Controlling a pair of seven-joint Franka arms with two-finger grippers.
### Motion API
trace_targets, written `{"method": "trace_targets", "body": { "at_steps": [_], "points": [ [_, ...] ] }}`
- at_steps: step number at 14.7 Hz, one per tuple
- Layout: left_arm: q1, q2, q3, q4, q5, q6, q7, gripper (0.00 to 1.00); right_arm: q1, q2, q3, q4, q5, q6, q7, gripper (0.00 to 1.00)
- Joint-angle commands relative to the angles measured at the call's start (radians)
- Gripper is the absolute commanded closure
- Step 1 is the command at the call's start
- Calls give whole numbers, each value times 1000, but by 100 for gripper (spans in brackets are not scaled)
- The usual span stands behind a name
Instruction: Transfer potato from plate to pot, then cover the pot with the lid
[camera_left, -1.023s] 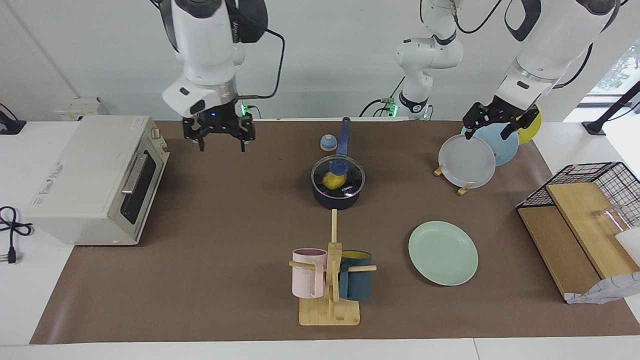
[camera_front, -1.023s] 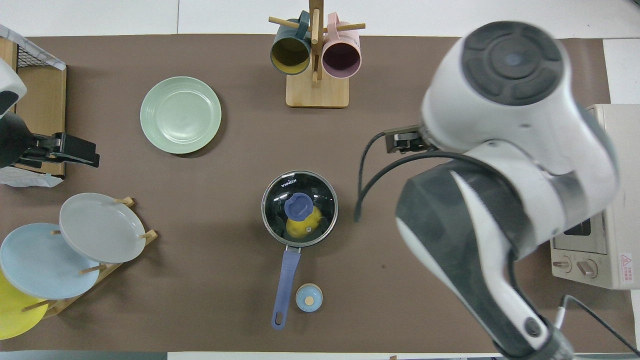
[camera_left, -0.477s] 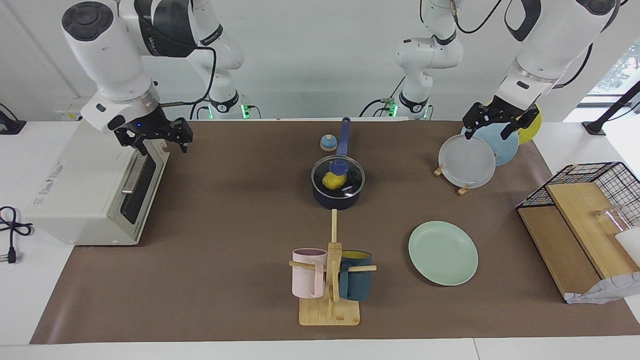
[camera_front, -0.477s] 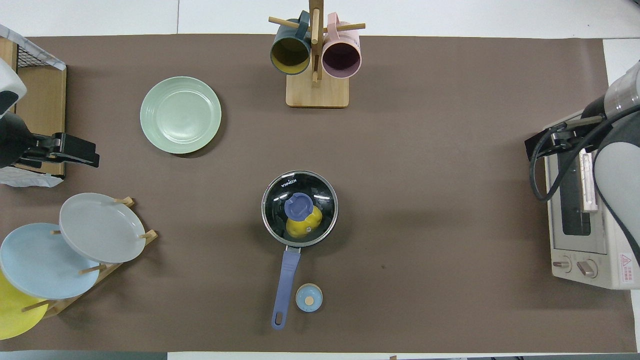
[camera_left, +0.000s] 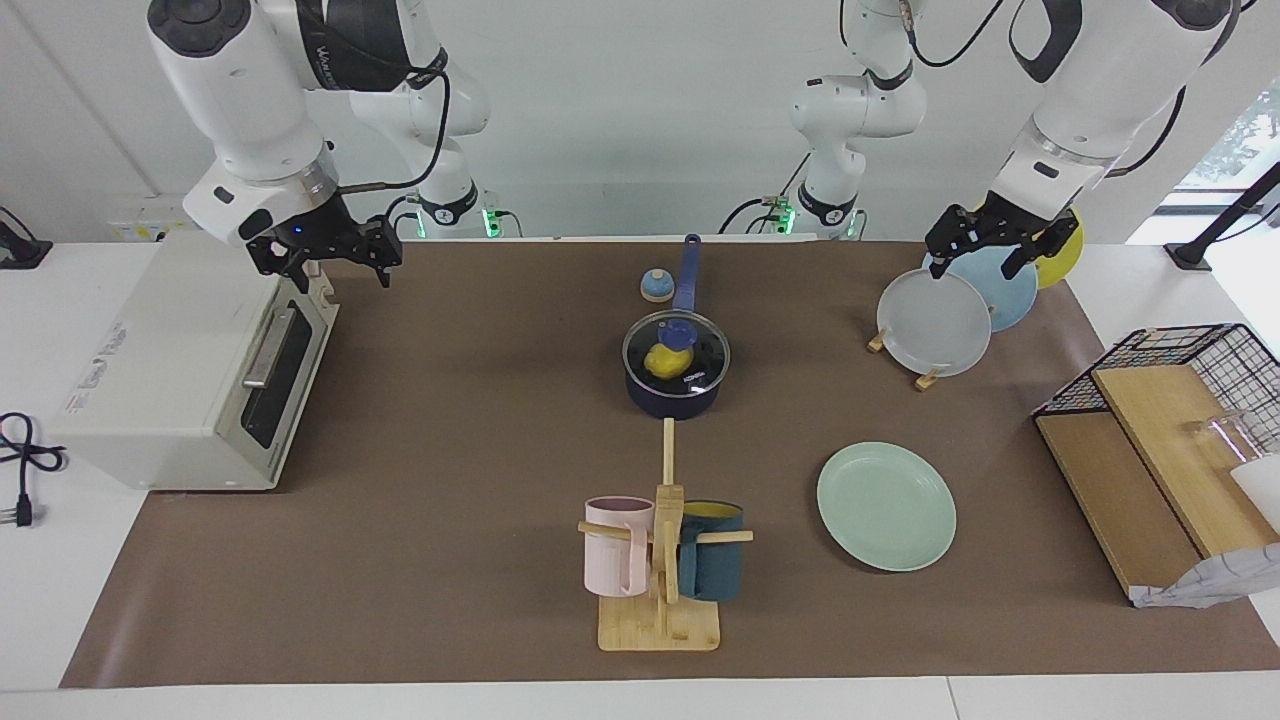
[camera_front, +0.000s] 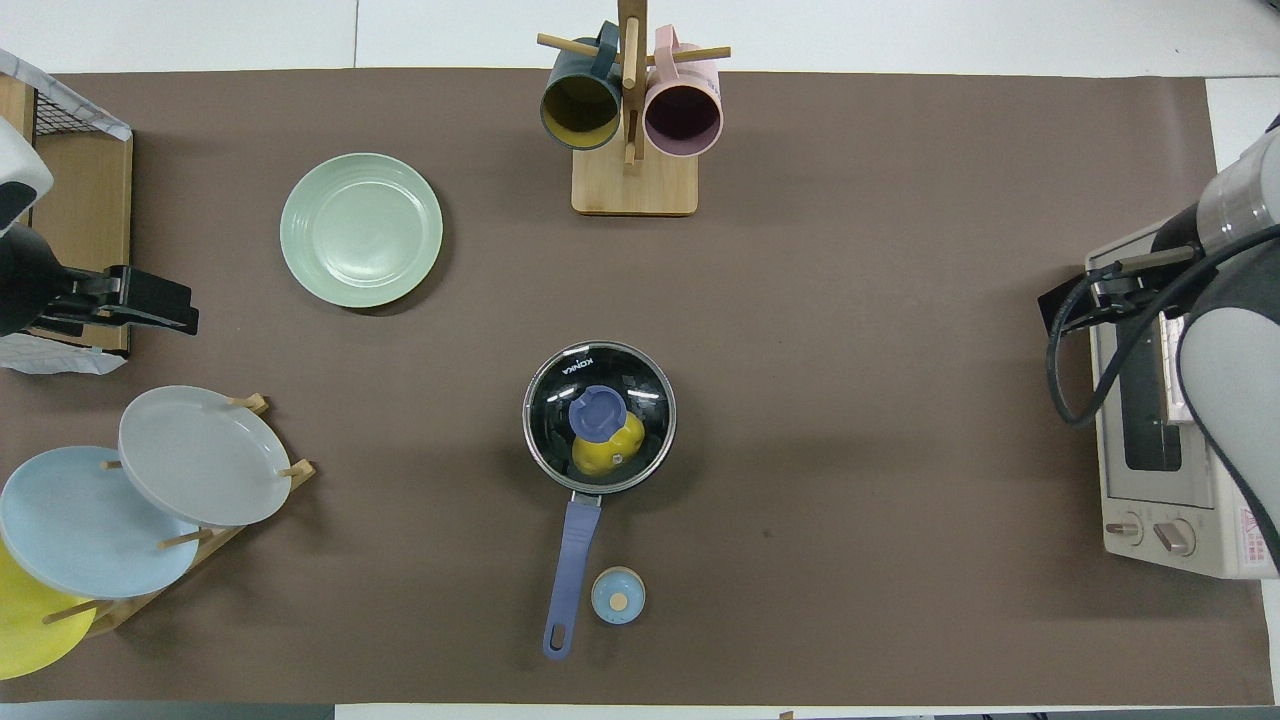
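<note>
While lidded, the pot (camera_left: 677, 390) points its handle toward the robots.

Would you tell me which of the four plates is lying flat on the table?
The mint-green plate lies flat and empty; the grey, blue and yellow plates stand upright in the wooden rack.

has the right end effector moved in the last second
Yes. The right end effector has swung away from the covered pot toward the right arm's end of the table and now hangs over the toaster oven's front edge.
</note>
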Motion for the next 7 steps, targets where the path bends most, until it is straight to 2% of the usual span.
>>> {"method": "trace_targets", "body": {
  "at_steps": [1, 7],
  "points": [
    [7, -9, -4, -6, 16, -10, -7, 0, 39, -51, -67, -57, 18, -18, 0, 0],
    [7, -9, -5, -6, 16, -10, -7, 0, 38, -98, -87, -94, 12, -27, -1, 0]
  ]
}}
